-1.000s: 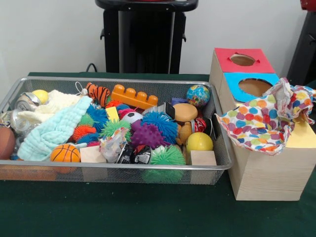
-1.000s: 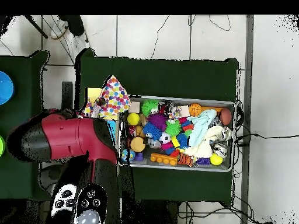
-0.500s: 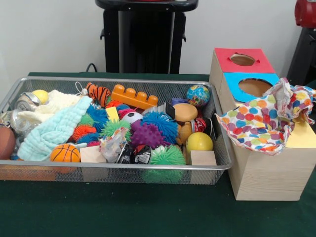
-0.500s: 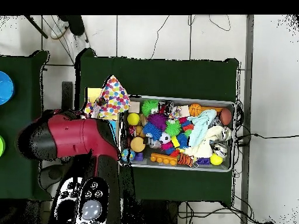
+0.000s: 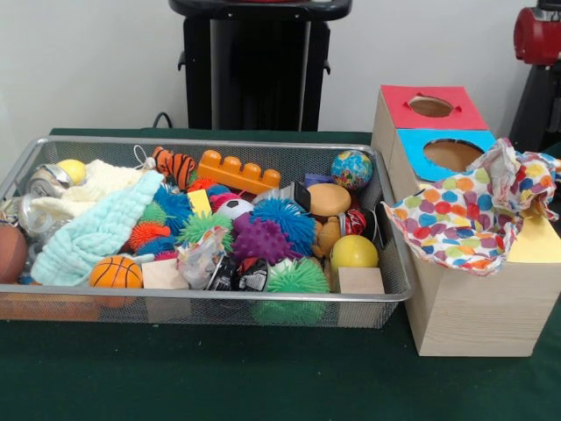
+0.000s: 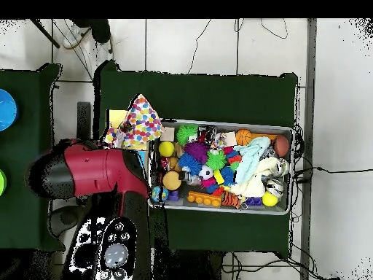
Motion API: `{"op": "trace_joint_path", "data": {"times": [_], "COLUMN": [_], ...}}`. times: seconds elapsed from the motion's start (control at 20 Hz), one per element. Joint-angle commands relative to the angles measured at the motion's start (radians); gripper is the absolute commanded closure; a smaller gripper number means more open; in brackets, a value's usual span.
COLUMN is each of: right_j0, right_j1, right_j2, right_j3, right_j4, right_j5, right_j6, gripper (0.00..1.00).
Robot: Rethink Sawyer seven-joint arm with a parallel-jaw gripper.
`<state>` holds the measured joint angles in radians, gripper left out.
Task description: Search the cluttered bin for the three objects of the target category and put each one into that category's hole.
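Gripper fingers cannot be made out: only the red and black arm (image 6: pixel 98 175) shows, hanging over the wooden sorting box (image 5: pixel 473 307), so whether the gripper is wide or narrow I cannot tell. Beside the arm sits the silver wire-mesh bin (image 5: pixel 219 307), heaped with toys; nothing marks the target category. A polka-dot cloth (image 5: pixel 465 219) drapes the box below the arm. Before descending, choose an exposed object, such as the yellow ball (image 5: pixel 354 252), rather than a buried one.

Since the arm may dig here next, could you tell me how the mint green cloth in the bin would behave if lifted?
The mint green cloth lies draped over toys, so it probably hangs limp. Its folds may drag neighbours like the orange basketball.
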<state>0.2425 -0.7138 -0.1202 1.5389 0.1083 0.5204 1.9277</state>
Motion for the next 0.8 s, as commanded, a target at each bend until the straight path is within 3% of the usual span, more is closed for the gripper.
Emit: {"op": "trace_joint_path", "data": {"times": [0.05, 0.8], "right_j0": [-0.035, -0.075], "right_j1": [0.061, 0.151], "right_j2": [0.059, 0.099], "right_j3": [0.091, 0.059], "right_j4": [0.011, 0.001], "right_j5": [-0.068, -0.160], "right_j6": [0.161, 0.124], "gripper": [1.00, 1.00]}}
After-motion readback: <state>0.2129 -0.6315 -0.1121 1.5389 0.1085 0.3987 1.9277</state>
